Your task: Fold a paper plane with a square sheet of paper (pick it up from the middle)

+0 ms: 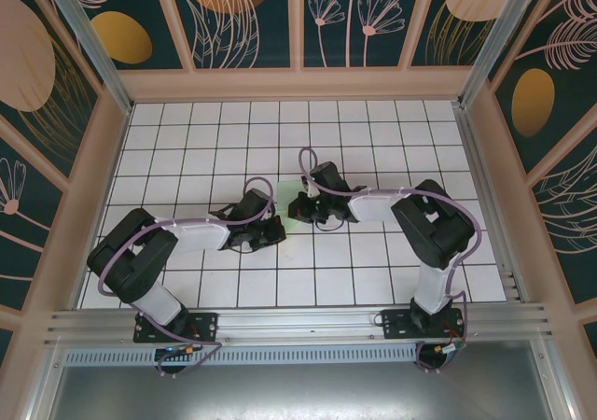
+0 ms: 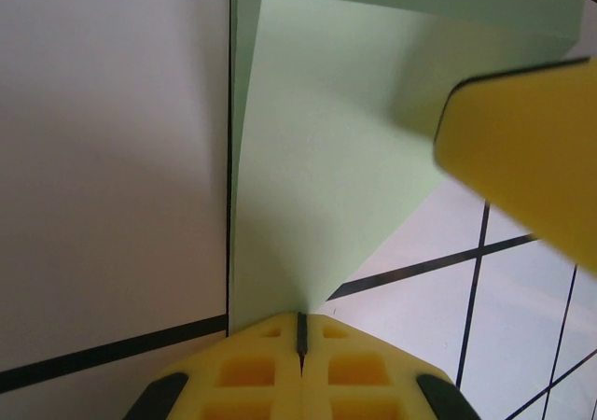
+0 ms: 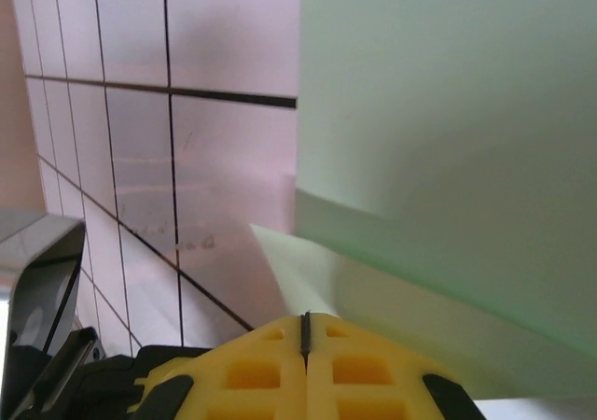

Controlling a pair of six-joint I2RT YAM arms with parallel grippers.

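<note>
over the middle of the white grid table your two arms meet nose to nose, likely so each can pin one end of the fold. the pale green sheet of paper is held between them, doubled into layers. in the left wrist view it tapers to a point at the left gripper, which is clamped on that tip, and widens away from it, so its long axis seems to run gripper to gripper. the right gripper is clenched on a folded edge.
</note>
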